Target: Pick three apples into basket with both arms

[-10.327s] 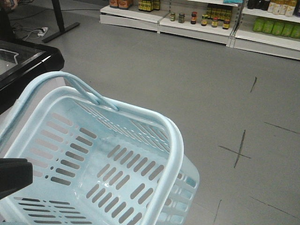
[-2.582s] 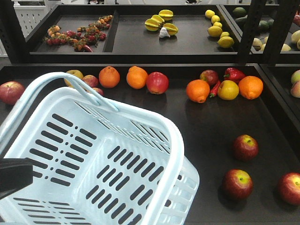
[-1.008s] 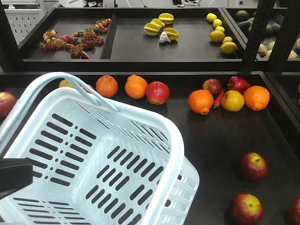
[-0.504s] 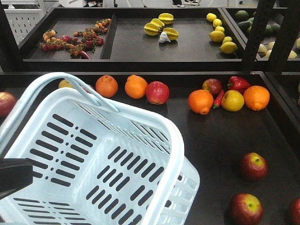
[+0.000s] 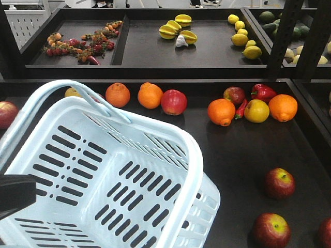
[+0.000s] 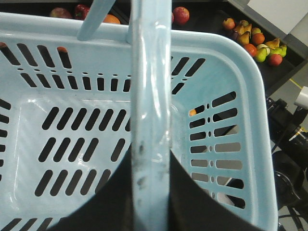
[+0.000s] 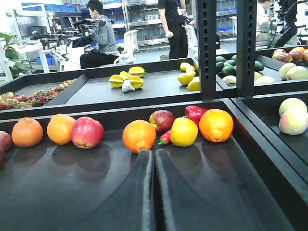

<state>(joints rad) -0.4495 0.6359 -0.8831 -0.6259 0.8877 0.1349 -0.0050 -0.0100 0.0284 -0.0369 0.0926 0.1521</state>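
Left gripper (image 6: pixel 150 156): two dark fingers (image 6: pixel 113 202) clamped from either side on one hoop handle (image 6: pixel 149 86) of the basket.
Basket (image 5: pixel 194 160): pale blue, held tilted over the left part of the near tray. Its slotted bottom and walls are bare where they show. The other handle (image 6: pixel 95 21) rises past the far rim.
Right gripper (image 7: pixel 154 154): fingers pressed together with only a thin seam between them, gripping nothing. It sits low over the near tray, pointing at the fruit row.
Apples: three dark red ones with yellowish patches lie on the near tray, right of the basket and apart from it. They are the front apple (image 5: pixel 272 229), the edge apple (image 5: pixel 326 232), cut by the frame, and the rear apple (image 5: pixel 280 183).
Near tray (image 5: pixel 243 150): black and shallow.
Fruit row, along the near tray's back wall: two oranges (image 5: pixel 117 94) side by side, then a red apple (image 5: pixel 174 102). Further right come another orange (image 5: pixel 221 112), a smaller red apple (image 5: pixel 234 95), a red pepper (image 5: pixel 262 91), a yellow fruit (image 5: pixel 256 110) and a last orange (image 5: pixel 283 107).
Far left tray (image 5: pixel 67 26): a string of small red and orange fruits (image 5: pixel 77 45).
Far middle tray (image 5: pixel 150 51): yellow starfruit (image 5: pixel 178 28) in a cluster, with lemons (image 5: pixel 243 39) toward its right end.
Far right trays: green and pale fruits, partly hidden by black posts (image 5: pixel 282 36).
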